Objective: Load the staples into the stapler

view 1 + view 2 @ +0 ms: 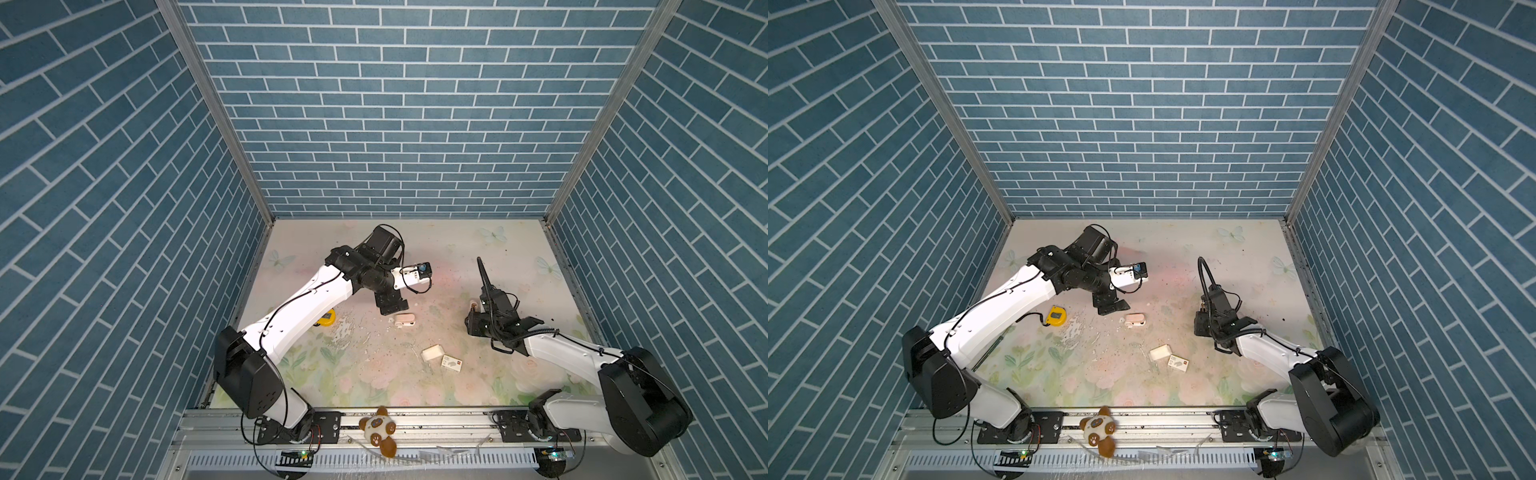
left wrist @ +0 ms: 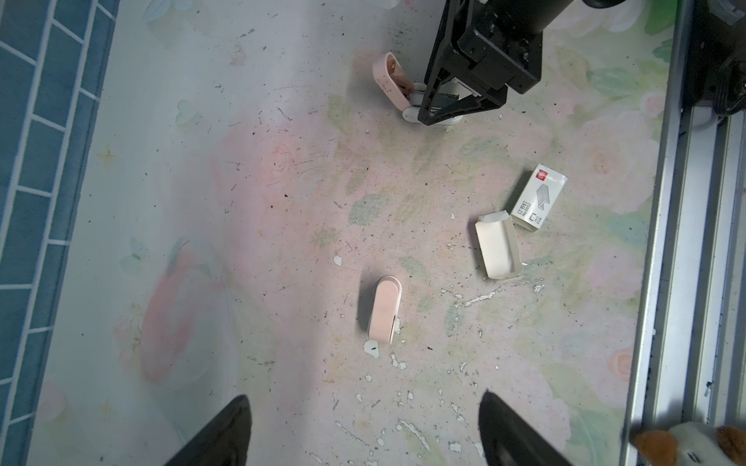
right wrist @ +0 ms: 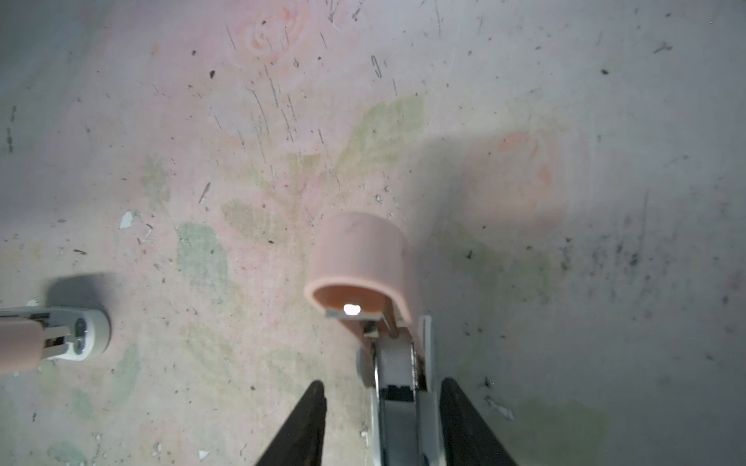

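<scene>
right gripper has its parted fingers either side of the white base of the open stapler, its pink lid raised, on the right half of the table. left gripper, jaws spread wide with nothing between them, hangs near a closed stapler lying flat around the table's middle. white tray and printed sleeve lie just beside each other, towards the front rail. where the staples themselves are i cannot tell. yellow tape measure sits by the left arm.
</scene>
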Controlling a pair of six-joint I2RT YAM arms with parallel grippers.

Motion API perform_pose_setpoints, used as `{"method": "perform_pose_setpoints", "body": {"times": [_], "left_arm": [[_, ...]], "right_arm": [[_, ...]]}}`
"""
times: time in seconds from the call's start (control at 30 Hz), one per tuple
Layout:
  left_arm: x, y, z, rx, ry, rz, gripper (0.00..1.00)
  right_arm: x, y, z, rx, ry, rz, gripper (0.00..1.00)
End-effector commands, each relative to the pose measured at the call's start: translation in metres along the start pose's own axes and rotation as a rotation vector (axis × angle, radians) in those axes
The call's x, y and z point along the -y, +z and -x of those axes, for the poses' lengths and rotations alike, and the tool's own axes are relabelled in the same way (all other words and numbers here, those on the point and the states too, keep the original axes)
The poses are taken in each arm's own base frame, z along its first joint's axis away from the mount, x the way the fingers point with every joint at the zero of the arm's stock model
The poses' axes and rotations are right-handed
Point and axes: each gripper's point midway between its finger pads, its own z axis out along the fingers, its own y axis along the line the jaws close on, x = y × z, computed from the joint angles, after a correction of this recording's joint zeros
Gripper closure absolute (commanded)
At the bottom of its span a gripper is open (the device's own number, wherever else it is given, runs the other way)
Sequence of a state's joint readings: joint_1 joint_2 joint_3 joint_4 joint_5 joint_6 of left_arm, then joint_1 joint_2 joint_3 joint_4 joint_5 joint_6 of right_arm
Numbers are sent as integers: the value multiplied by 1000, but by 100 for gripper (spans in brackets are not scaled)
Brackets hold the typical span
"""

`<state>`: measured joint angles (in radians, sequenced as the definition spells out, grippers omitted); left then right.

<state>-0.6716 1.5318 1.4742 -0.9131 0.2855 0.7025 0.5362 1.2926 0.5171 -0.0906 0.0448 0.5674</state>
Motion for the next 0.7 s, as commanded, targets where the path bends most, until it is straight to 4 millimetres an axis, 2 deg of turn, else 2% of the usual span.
{"method": "perform_pose_setpoints", "body": {"times": [0.0, 0.13, 0.4, 0.67], "left_arm": [[4, -1, -2, 16, -15, -14, 11], [6, 0, -3, 20, -21, -19, 11], [10, -2, -8, 20, -23, -16, 11], [13, 0, -11, 29, -36, -17, 11]], "right_arm": [[10, -1, 5, 7, -28, -79, 52], [11, 4, 2, -16, -41, -89, 52], [-4, 14, 7, -26, -97, -32, 53], [-15, 28, 2, -79, -158, -14, 61]]}}
